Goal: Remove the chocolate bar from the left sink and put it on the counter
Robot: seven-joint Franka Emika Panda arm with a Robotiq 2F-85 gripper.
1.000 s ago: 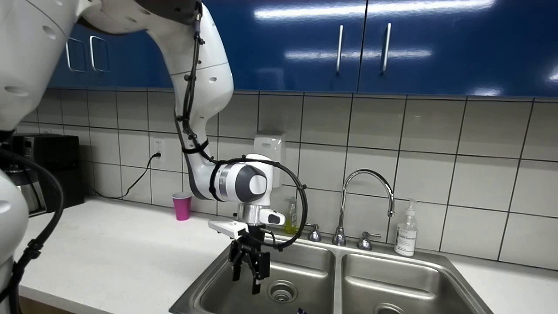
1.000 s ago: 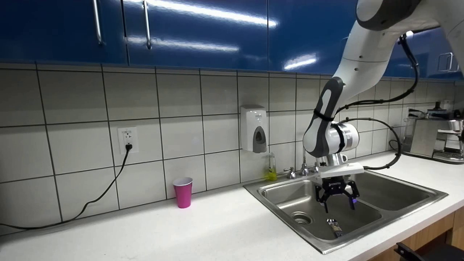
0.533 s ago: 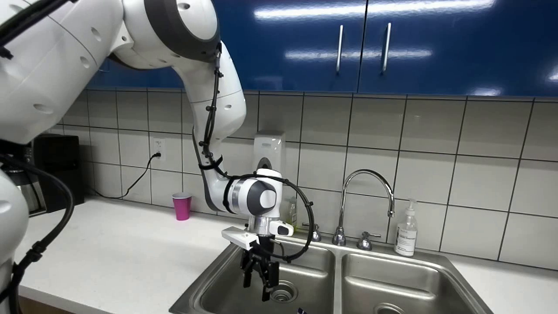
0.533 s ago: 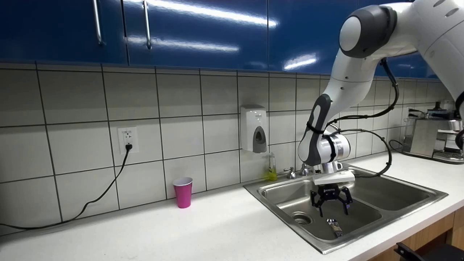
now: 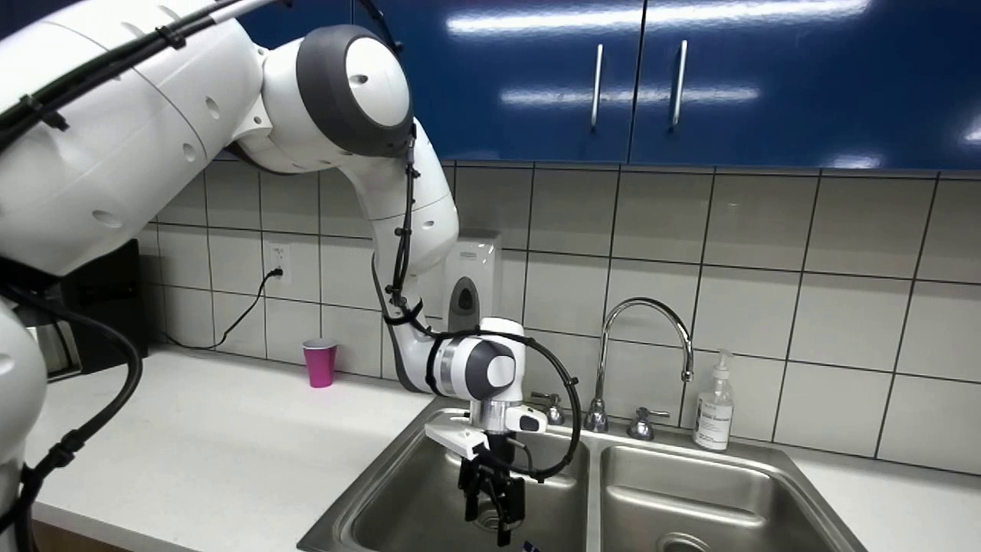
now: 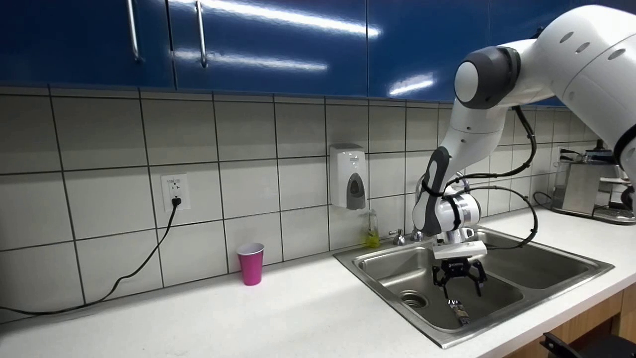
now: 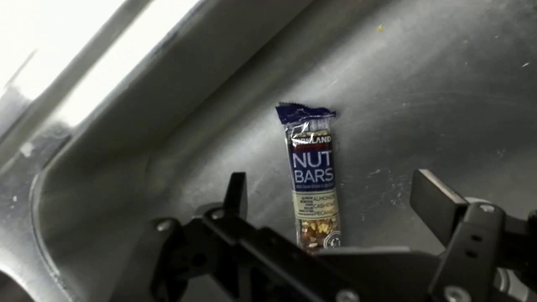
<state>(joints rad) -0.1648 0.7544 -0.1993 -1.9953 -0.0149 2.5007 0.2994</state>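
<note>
1. In both exterior views the pincer [image 6: 462, 295] is shown lower than a second ago; in an exterior view it is also shifted toward 4 o'clock, over the floor of the left sink [image 5: 552, 510].
2. The pincer is held wide, with nothing gripped between its fingers [image 7: 237, 193]; no narrowing is noticed over that second.
3. The bar [image 7: 314, 180] is not moved: the same spot on the floor of the left sink is occupied, between 3 and 4 o'clock from the drain [image 6: 413, 299] in an exterior view.
4. In the wrist view the bar is flanked by the fingers at 9 and 3 o'clock, without visible contact. Its blue end is pointed near 12 o'clock; its end toward 6 o'clock is hidden by the pincer. The gap at 9 o'clock is narrower than that at 3.
5. From this, the approach is judged nearly complete and the grasp not yet made. More descent, perhaps with a nudge toward 9 o'clock, is called for before the fingers are closed; the remaining height cannot be told.
6. A slip may be met if only an edge is pinched. The carry to the counter [image 6: 298, 303], at 9 o'clock from the left sink in an exterior view, is still due.
</note>
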